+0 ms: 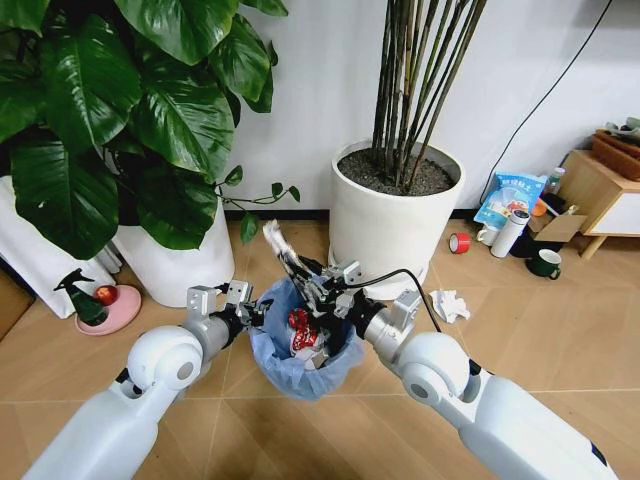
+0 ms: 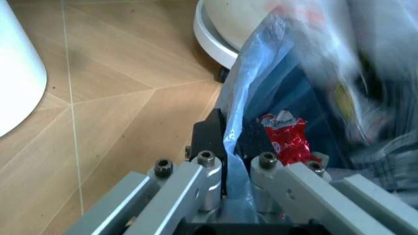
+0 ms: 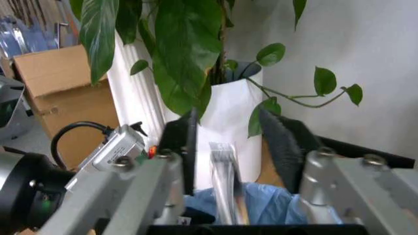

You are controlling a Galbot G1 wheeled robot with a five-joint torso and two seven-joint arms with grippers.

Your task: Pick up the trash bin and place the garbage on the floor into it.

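Dropping litter into the small round trash bin lined with crinkled light-blue plastic [image 1: 300,350].

Left gripper [image 2: 232,147] clamped on bin rim, right gripper [image 1: 318,290] spread just above, silvery crumpled wrapper [image 1: 278,243] between fingers; next, release over the opening (judgement). White paper wad [image 1: 449,303] on tan herringbone tile floor [image 1: 540,330] beside bin. Red wrapper [image 2: 286,138] print unreadable.

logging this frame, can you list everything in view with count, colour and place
trash bin: 1, light-blue bag liner, on the floor between the grippers
red wrapper: 1, red, inside the bin
narrow wrapper: 1, pale, sticking up above the bin by the right gripper
paper wad: 1, white, floor right of the bin
plant pots: 2, white, against the wall
tape roll: 1, red, floor by the right pot
mug: 1, green, floor far right
left gripper: shut on the bin's rim
right gripper: over the bin
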